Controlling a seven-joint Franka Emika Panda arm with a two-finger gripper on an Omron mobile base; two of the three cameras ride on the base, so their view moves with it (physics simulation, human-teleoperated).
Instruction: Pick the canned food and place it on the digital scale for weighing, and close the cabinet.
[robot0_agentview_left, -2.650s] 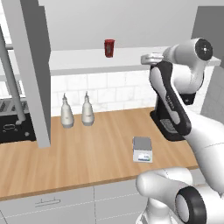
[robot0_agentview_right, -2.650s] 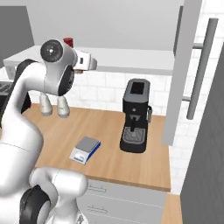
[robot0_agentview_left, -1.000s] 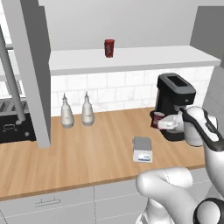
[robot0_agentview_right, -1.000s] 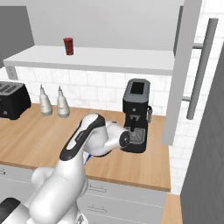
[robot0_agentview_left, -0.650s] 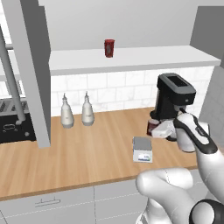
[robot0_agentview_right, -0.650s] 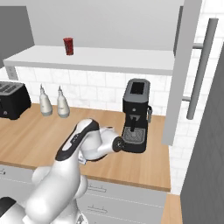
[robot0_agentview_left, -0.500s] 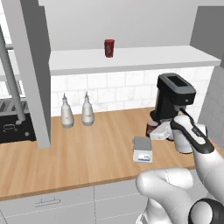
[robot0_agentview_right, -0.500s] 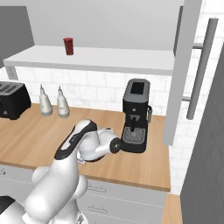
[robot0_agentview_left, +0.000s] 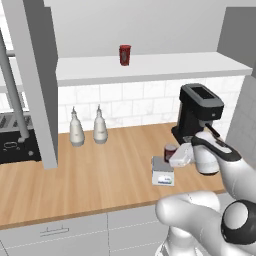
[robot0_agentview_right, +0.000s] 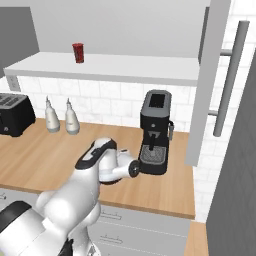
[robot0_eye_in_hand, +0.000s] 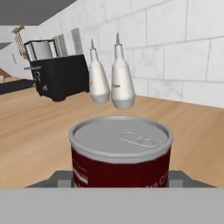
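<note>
The claw (robot0_agentview_left: 173, 156) is clamped on the short dark-red metal can (robot0_eye_in_hand: 120, 155), holding it just over the flat square grey-topped scale (robot0_agentview_left: 163, 171) directly beneath. It is carried upright, apparently so it will sit flat on the plate. The big grey cabinet door (robot0_agentview_left: 34, 80), well off to the claw's side, stands open.

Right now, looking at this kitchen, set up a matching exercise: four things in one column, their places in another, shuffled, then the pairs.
Things:
1. canned food
2. red cup
3. coffee machine
4. toaster

Places:
A. on the wall shelf
B. far end of the counter, beyond the two white bottles
C. just above the digital scale
D. on the counter, right behind the scale

Pairs: 1-C, 2-A, 3-D, 4-B
</note>
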